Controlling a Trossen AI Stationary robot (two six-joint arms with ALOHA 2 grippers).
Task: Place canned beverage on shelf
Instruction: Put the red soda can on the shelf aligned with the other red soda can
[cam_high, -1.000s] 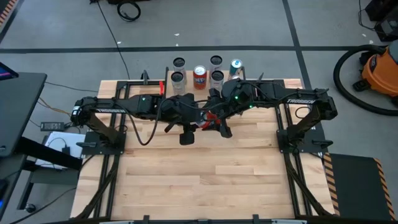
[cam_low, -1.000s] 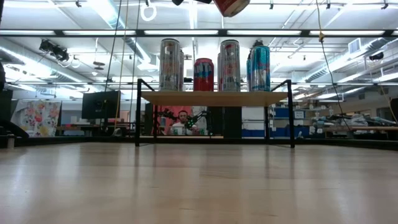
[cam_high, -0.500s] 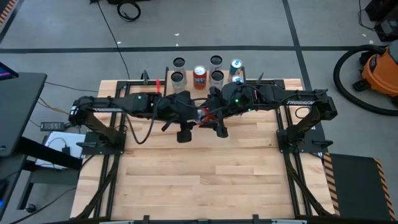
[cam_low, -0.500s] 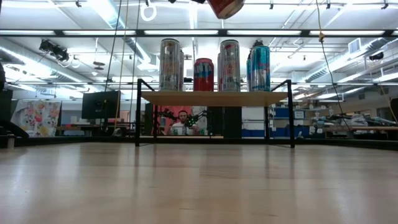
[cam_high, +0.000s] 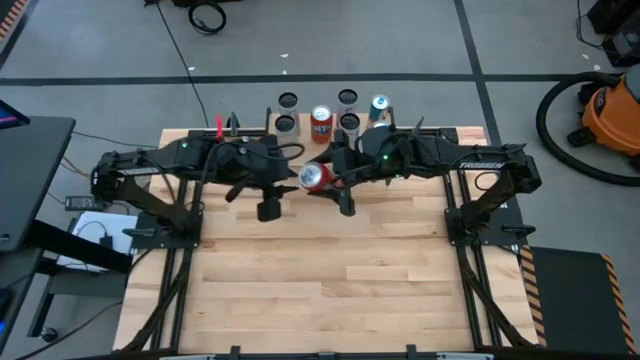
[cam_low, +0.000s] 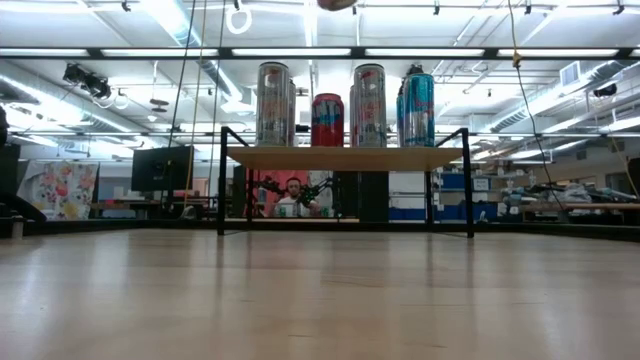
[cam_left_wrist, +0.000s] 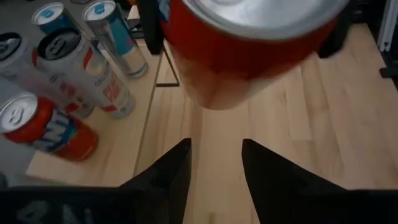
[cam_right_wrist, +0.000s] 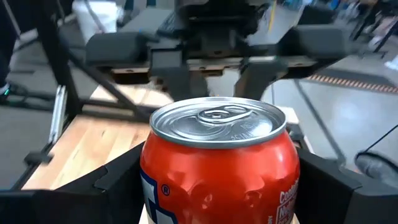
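I have the red can (cam_right_wrist: 219, 163) clamped between the fingers of my right gripper (cam_high: 322, 178), its silver top facing my wrist camera, one dark finger (cam_right_wrist: 93, 193) on each side of its body. It hangs high over the worktop (cam_high: 330, 280), so high that from table level only its bottom edge shows at the upper border. My left gripper (cam_left_wrist: 214, 163) sits just beside it, empty, fingers parted, with the can filling the space right in front of them. It looks to me like I have just taken the can over to the right side.

The shelf (cam_low: 345, 157) lies ahead of my right gripper, at the far edge of the worktop. It is crowded: tall silver cans (cam_low: 272, 104), a shorter red can (cam_low: 327, 120) and a blue can (cam_low: 418, 108) stand close together on its board, and from above I count seven tops in two rows. I cannot tell which gap is free.

What worries me:
- My grip is wide on a smooth round body; if I tilt to stand it upright, it may slip or roll between my fingers.
- Coming in low, the can or my fingers may knock a standing can off the back edge.
- My left gripper is near enough that swinging forward could clip it.
- Letting go too near the board's front edge would leave the can overhanging.
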